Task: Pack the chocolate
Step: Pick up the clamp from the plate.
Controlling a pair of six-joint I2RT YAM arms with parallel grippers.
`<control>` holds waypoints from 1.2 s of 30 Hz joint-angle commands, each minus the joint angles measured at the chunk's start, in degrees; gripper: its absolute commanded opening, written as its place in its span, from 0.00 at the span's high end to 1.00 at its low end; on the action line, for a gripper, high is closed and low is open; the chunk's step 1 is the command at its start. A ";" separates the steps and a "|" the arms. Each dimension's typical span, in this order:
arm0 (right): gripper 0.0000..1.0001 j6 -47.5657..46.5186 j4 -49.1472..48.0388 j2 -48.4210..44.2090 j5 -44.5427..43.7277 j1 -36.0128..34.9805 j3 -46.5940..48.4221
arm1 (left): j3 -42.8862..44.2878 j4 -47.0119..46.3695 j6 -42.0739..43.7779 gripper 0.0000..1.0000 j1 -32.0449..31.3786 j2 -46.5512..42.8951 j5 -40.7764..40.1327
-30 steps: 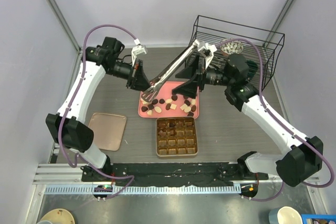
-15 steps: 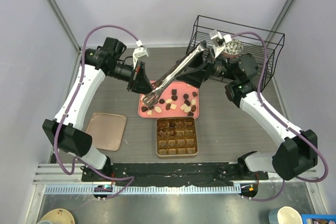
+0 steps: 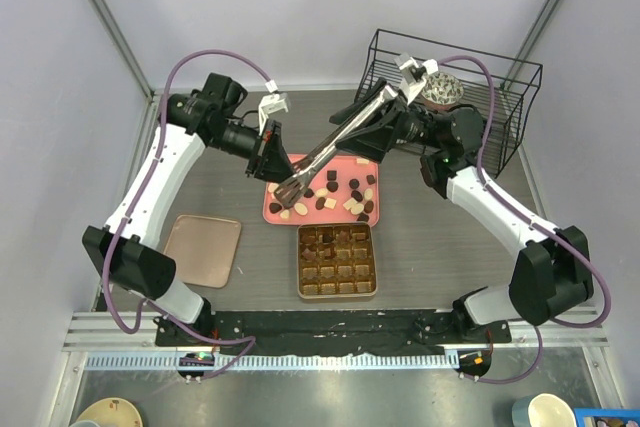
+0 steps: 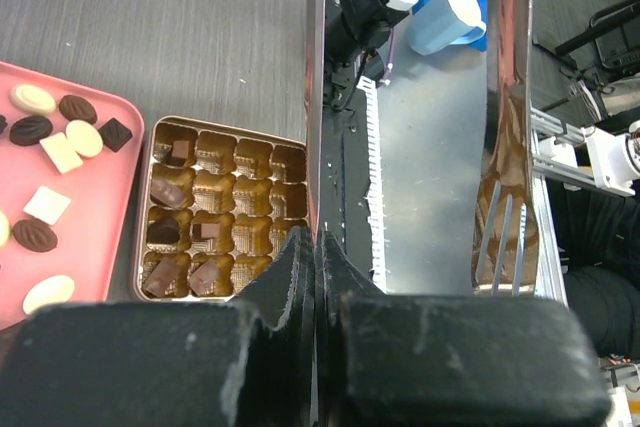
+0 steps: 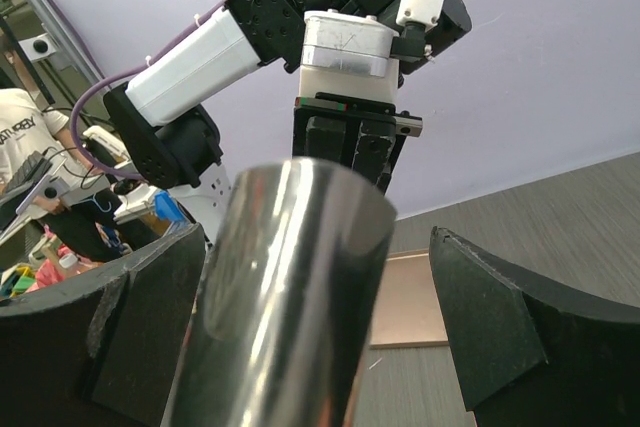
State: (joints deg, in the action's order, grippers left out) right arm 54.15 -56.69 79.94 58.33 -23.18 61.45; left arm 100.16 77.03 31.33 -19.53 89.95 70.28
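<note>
- The chocolates [image 3: 322, 203] lie loose on the pink tray [image 3: 350, 165] in the middle of the top view. Some are dark, some brown, some white.
- Just below the tray, the gold box [image 3: 338, 293] sits on the bench [image 3: 430, 247]. A few brown pieces sit in its upper cups.
- The left gripper [image 3: 268, 152] has its jaws pressed together. They seem to pinch one thin blade of the metal tongs [image 3: 330, 142].
- The tongs slant from the tray's left side up to the right.
- The right gripper [image 5: 315, 237] has its jaws wide apart. One jaw is on each side of the tongs' round end, and neither squeezes it.
</note>
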 commanded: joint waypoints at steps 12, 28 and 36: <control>0.41 3.68 -3.08 0.48 0.82 0.06 2.89 | -0.49 18.15 0.66 1.00 -1.83 -0.13 0.03; 0.62 2.90 0.34 -1.63 0.91 0.06 1.48 | 1.26 18.06 -0.66 0.84 -1.65 -1.44 -4.00; 0.73 -13.25 21.31 -6.64 -2.68 0.06 3.67 | 0.22 6.12 -11.12 0.62 2.47 -7.50 -21.13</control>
State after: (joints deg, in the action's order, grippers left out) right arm 51.62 -47.07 78.28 58.17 -22.92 62.24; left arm 100.07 77.25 25.69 -19.75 88.25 58.94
